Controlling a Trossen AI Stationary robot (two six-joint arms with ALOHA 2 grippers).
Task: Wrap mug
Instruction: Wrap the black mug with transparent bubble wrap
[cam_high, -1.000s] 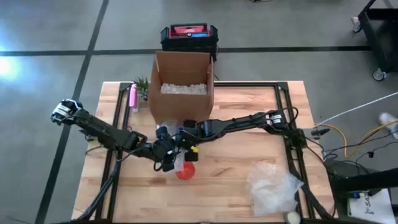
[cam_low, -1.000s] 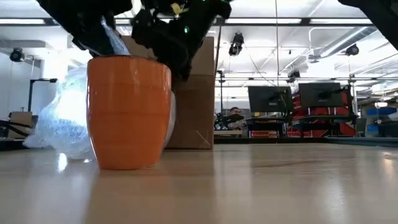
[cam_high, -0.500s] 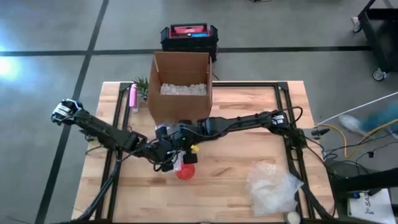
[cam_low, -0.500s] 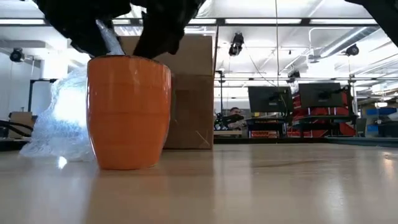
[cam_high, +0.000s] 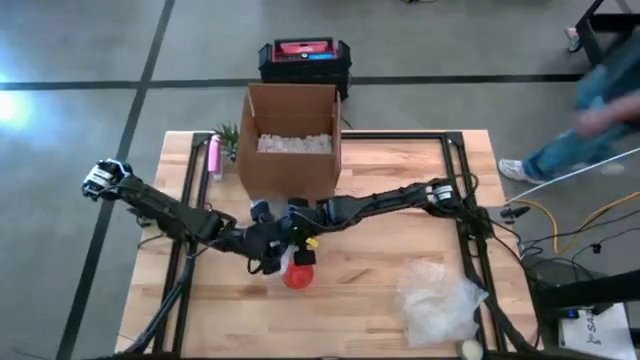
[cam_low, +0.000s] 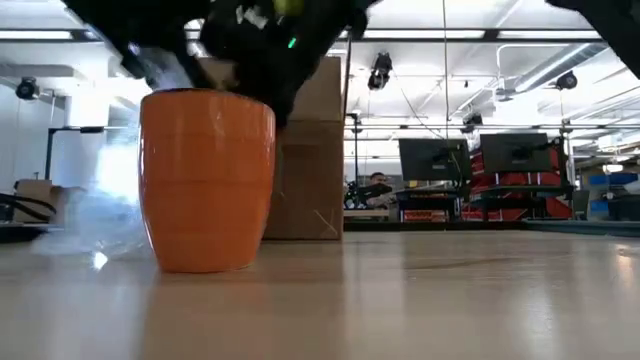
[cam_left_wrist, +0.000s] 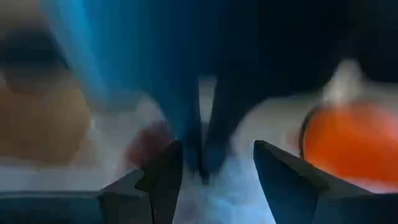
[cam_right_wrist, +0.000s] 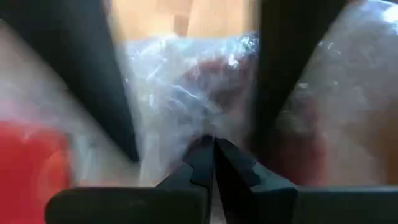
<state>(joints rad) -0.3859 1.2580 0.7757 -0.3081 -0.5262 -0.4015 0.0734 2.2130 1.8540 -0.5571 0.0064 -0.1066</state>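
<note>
An orange mug (cam_low: 207, 180) stands upright on its base on the wooden table (cam_high: 400, 190); from above the mug (cam_high: 297, 272) shows just in front of both grippers. A sheet of clear bubble wrap (cam_right_wrist: 186, 99) lies beside and behind the mug, seen blurred in the low view as bubble wrap (cam_low: 85, 215). My right gripper (cam_right_wrist: 210, 149) is shut at the wrap, close over the mug's far-left side (cam_high: 300, 250). My left gripper (cam_left_wrist: 217, 168) is open beside the mug (cam_left_wrist: 348, 143), its fingers standing on either side of the right gripper's tips. My right gripper pinches a bunched part of the bubble wrap (cam_right_wrist: 208, 127) between its two fingertips, beside the mug. One layer or several, I cannot tell. Whether my left gripper's open fingers (cam_left_wrist: 165, 171) touch the wrap, I cannot tell.
An open cardboard box (cam_high: 291, 140) with white filler stands just behind the grippers. A loose heap of bubble wrap (cam_high: 440, 300) lies at the near right. A pink tube (cam_high: 213, 156) and a small plant (cam_high: 228, 135) sit far left; a red-and-black case (cam_high: 303, 58) stands beyond the table.
The strip of wrap that stood up over the mug's rim still shows there, shifted a little left and blurred, and the sheet behind the mug has sunk lower and shows blurred. Both grippers have shifted slightly over the mug's rim. The mug has stayed in place.
</note>
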